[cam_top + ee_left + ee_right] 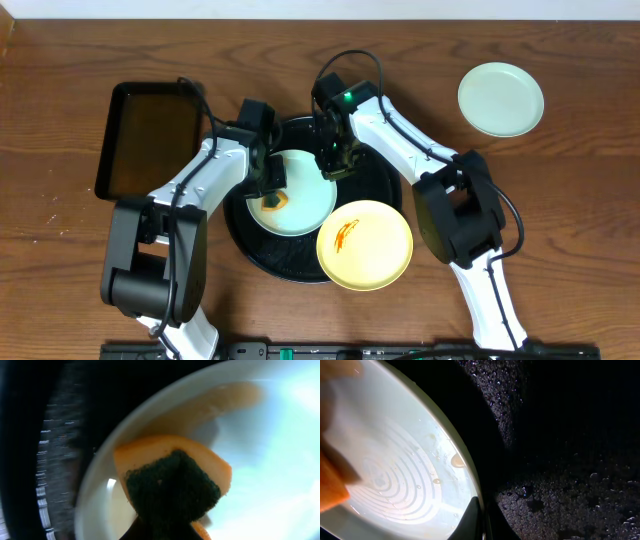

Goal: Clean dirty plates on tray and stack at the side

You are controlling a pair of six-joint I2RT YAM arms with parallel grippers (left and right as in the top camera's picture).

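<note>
Orange sponge [172,485], clamped in left gripper [271,179], presses on the mint plate [308,192] to scrub it. Its rim is pinched by right gripper [336,161], steadying it in the tray [388,188].

A robotics lab bench: a left arm [200,175] and right arm [400,140] rise from the near edge of a wooden counter [60,270], cables looping off them. The dishes look like staged props: a sponge [274,199] on a mint plate [310,195] in the round tray [270,258] mid-counter, a rectangular tray [145,140] toward the far left corner, a lone plate [501,98] near the far right corner.
</note>
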